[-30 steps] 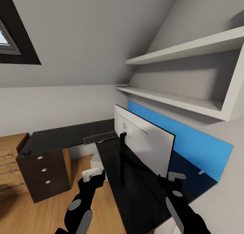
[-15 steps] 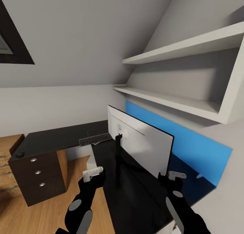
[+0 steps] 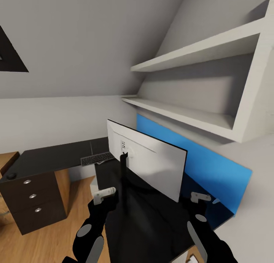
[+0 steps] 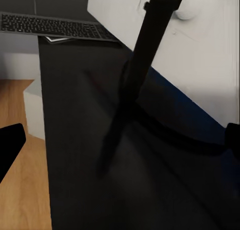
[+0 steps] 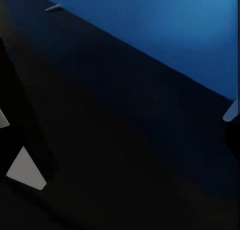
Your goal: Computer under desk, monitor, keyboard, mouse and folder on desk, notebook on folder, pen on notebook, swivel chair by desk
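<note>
The monitor (image 3: pixel 152 162) stands on the black desk (image 3: pixel 57 154) with its pale back toward me, its thin black stand (image 4: pixel 142 65) right ahead. The slim black keyboard (image 3: pixel 96 159) lies beyond it on the desk's other wing, also seen as the keyboard (image 4: pixel 55 26). A light grey box, the computer (image 3: pixel 93 184), sits under the desk. A small black rounded object (image 3: pixel 11 176) rests on the desk's far left corner. My left gripper (image 3: pixel 104 194) hovers open at the desk's near edge. My right gripper (image 3: pixel 199 197) hangs open over the desk beside the monitor's right end.
A dark three-drawer pedestal (image 3: pixel 32 206) holds up the desk's left end. A blue panel (image 3: pixel 198 162) lines the wall behind the desk, with two white shelves (image 3: pixel 182 116) above it under the sloped ceiling. Wood floor (image 3: pixel 49 240) lies left of my arms.
The whole view has swung to the right, so desk, monitor and pedestal sit further left in the picture and the window has nearly left it. Both arms keep their pose.
</note>
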Tool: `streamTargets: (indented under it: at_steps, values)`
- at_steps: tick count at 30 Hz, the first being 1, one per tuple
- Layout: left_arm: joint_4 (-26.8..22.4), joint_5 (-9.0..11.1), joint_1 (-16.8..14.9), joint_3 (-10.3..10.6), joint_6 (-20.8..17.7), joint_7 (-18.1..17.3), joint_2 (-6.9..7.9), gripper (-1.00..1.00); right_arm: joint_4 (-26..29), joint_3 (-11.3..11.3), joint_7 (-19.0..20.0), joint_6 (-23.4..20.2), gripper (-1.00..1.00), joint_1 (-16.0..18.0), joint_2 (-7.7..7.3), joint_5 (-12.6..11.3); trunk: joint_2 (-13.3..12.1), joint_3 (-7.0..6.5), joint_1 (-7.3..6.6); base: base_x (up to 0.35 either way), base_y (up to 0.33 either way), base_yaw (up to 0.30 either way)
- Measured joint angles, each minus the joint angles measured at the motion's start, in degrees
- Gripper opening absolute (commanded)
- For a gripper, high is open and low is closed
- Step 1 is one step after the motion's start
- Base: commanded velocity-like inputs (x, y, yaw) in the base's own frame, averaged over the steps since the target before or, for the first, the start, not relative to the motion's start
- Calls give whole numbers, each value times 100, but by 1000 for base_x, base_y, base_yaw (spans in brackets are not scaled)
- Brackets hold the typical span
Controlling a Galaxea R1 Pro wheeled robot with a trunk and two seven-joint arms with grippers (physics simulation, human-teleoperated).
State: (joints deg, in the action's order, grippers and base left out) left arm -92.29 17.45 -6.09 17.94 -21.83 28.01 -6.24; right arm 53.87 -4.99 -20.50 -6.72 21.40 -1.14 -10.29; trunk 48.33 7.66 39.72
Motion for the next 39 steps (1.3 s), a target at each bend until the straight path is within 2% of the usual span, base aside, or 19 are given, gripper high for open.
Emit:
streamTargets:
  at_steps: [7,20,39]
  values:
    - [0,0,0,0,1,0,8,100,-16,2,2,-1,100,0,-3,-1,0,0,0,120,-111,0]
    - [0,0,0,0,-4,0,8,100,-20,2,9,-1,100,0,6,-2,0,0,1,1,-17,0]
    - [0,0,0,-8,-8,0,8,100,-44,-13,9,-27,100,0,25,-74,0,0,2,-242,0,0]
